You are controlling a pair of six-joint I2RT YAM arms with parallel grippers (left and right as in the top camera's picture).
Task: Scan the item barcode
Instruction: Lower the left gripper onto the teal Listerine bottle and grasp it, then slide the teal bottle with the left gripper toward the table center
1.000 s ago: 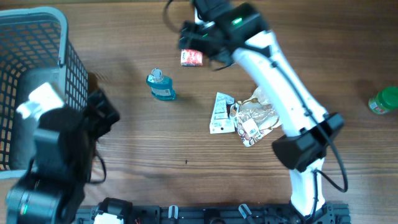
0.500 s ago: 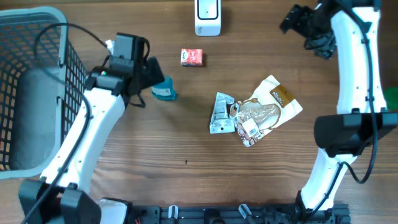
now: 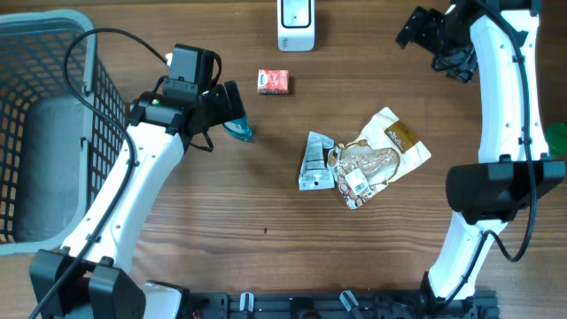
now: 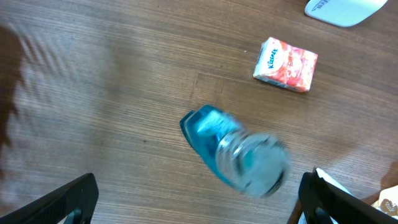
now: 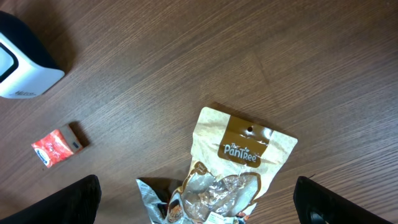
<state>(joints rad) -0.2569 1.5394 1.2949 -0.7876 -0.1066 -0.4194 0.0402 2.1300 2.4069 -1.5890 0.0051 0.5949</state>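
A small blue bottle (image 3: 239,131) stands on the wooden table, blurred in the left wrist view (image 4: 239,152). My left gripper (image 3: 226,105) hovers over it, open, with its fingertips (image 4: 65,202) wide on either side and nothing between them. My right gripper (image 3: 427,27) hangs open high at the back right, above a tan snack bag (image 5: 239,158) and a silver packet (image 5: 158,199). A white scanner (image 3: 295,27) stands at the back middle. A red tissue pack (image 3: 274,81) lies just in front of it.
A grey wire basket (image 3: 53,133) fills the left side. A green bottle (image 3: 556,142) shows at the right edge. The snack bag (image 3: 390,146) and silver packet (image 3: 314,161) overlap at the table's middle.
My left arm swung out from beside the basket to over the blue bottle, edging right in the last half second. The right arm moved from the tissue pack to the back right.
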